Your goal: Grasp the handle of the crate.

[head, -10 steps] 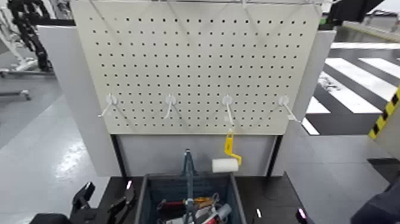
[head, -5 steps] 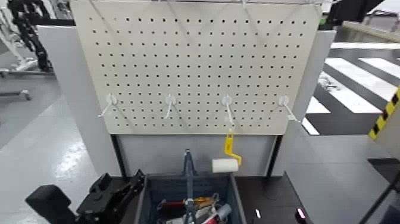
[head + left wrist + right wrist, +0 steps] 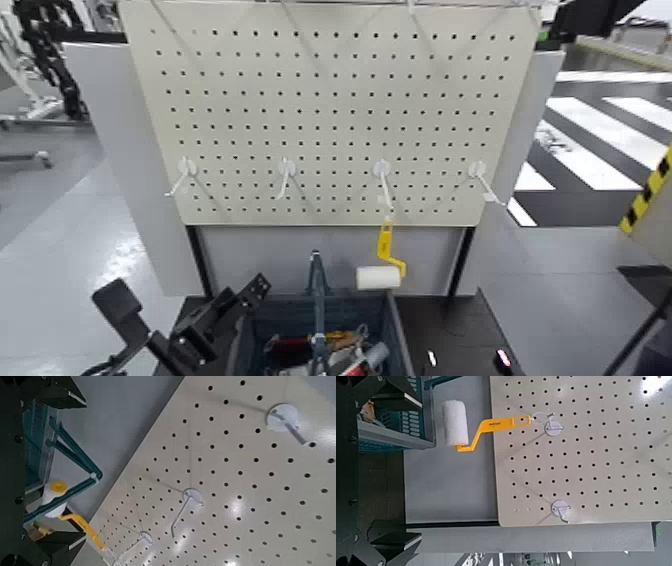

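The dark blue-grey crate [image 3: 392, 330] sits at the bottom middle of the head view, below the pegboard, with tools inside. Its thin teal handle [image 3: 317, 290] stands upright over the crate's middle. In the left wrist view the handle [image 3: 75, 455] shows as an arching teal bar over the crate [image 3: 36, 443]. My left gripper [image 3: 243, 297] is open beside the crate's left rim, left of the handle and apart from it, with nothing between its fingers. My right gripper [image 3: 407, 465] is out of the head view. Its wrist view shows it open, facing the pegboard.
A yellow-handled paint roller [image 3: 382, 270] hangs from a hook on the white pegboard [image 3: 330, 100], just above the crate's right back corner. Several other hooks [image 3: 286, 172] jut from the board. Grey panels flank it. Striped floor markings [image 3: 600, 140] lie to the right.
My left arm has risen from the bottom left and swung right, bringing its gripper up to the crate's left rim. The dark shape at the bottom right has dropped out of view.
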Tool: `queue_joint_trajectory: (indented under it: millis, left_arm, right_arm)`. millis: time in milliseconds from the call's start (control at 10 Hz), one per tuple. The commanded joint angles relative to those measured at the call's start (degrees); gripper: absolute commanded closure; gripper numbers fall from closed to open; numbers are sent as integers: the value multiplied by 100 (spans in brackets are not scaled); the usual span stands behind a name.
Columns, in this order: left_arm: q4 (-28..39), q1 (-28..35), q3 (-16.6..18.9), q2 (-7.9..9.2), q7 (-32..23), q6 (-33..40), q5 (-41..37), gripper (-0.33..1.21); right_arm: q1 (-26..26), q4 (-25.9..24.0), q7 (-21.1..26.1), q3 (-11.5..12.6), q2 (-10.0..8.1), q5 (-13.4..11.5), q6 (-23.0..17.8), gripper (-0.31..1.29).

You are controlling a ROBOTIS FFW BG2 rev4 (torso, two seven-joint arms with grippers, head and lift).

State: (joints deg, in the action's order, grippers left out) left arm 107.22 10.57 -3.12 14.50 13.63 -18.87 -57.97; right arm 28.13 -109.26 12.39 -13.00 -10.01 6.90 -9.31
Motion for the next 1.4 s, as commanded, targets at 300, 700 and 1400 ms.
queue_joint_trajectory:
  millis: [300,700,1400]
  left_arm:
    - [-659,-785,4,211,105,-1734,-1629,13]
    - [-1388,-1365,-119,308,70,-2675,-2640,13]
    - [-3032,-2534,-901,352,1081,-3035,-2728,13]
  right_arm:
    - [-9,19,0,-18,8,31,-1,15]
    - [-9,19,0,-18,17,40,-18,15]
    - [-18,37,0,-53,17,57,-27,15]
